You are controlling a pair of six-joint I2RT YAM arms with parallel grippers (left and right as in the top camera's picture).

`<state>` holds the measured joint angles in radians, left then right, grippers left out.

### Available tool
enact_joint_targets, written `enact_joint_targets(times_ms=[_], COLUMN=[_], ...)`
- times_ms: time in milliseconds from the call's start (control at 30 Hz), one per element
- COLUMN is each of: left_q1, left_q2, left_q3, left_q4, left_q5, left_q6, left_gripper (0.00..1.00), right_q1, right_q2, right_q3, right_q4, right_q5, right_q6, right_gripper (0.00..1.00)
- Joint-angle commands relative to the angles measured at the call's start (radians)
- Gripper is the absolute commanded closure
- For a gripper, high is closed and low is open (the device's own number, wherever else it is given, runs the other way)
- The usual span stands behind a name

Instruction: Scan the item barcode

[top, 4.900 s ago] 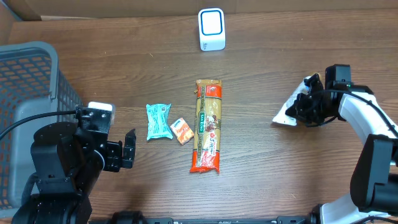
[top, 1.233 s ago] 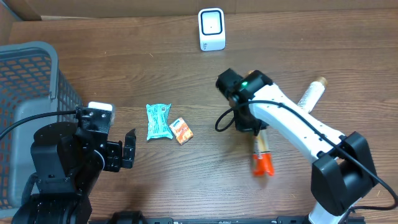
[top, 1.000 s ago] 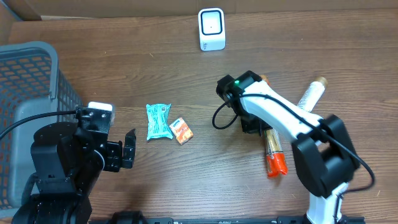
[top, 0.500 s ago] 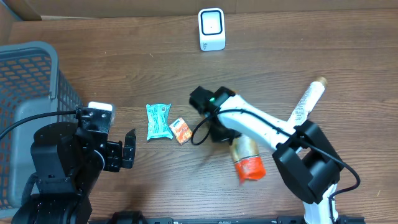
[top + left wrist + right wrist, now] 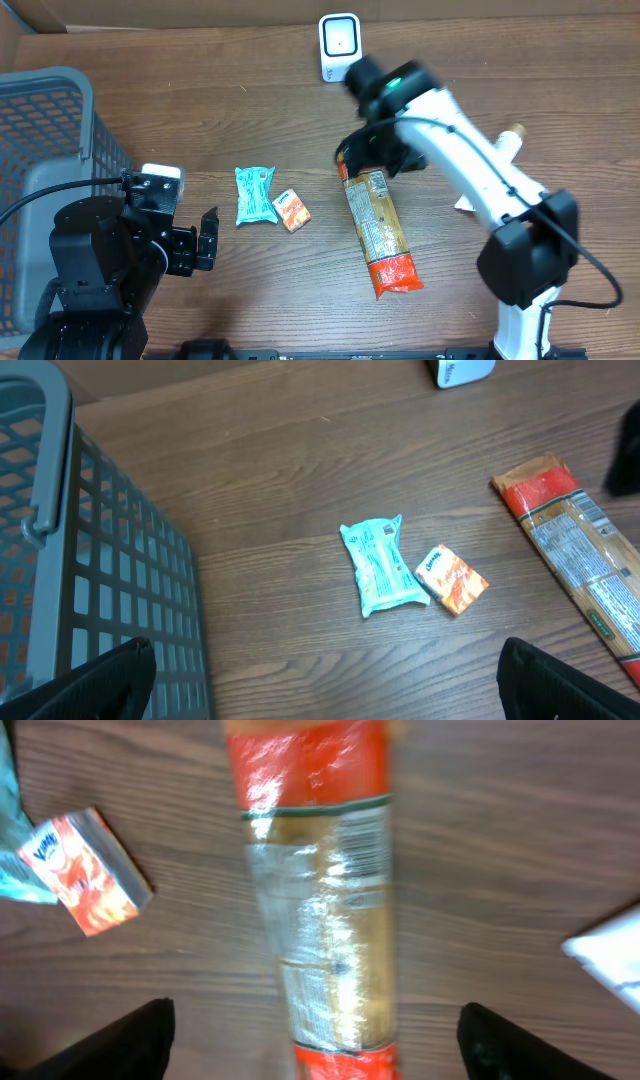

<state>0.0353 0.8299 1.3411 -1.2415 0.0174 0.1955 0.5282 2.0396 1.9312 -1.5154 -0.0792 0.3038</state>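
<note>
Basket (image 5: 40, 120): grey mesh, far left, inside hard to make out | labels: pasta packet (image 5: 378, 225) lies flat mid-tabletop (image 5: 200, 120), red ends, print too blurry to read | right hand (image 5: 370, 152): fingers spread wide over packet's top end, not gripping it | left hand (image 5: 208, 240): wide apart too, holding nothing
</note>
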Motion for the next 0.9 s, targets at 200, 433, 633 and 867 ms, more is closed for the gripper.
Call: enact_joint_targets(times_ms=[200, 433, 633, 867], left_q1=[0.004, 0.004, 0.004, 0.004], left_q2=[0.0, 0.0, 0.0, 0.0], left_q3=[0.002, 0.002, 0.002, 0.002], left_q4=[-0.019, -0.019, -0.019, -0.019], left_q5=[-0.009, -0.009, -0.009, -0.009], left_q6=[0.022, 0.022, 0.022, 0.022], left_gripper=[0.0, 0.0, 0.0, 0.0], right_q1=[-0.209, -0.223, -0.222, -0.223], right_q2=[-0.035, -0.035, -0.035, -0.034], right_q3=[-0.087, -0.314, -0.52, -0.676], right_q4=[-0.039, 0.079, 0.211, 0.375], right_q5=[-0.24, -0.32, -0.361, -0.467], right_q6=[-0.347, -0.365, -0.365, -0.364], right_gripper=[0.05, 0.08, 0.11, 0.21])
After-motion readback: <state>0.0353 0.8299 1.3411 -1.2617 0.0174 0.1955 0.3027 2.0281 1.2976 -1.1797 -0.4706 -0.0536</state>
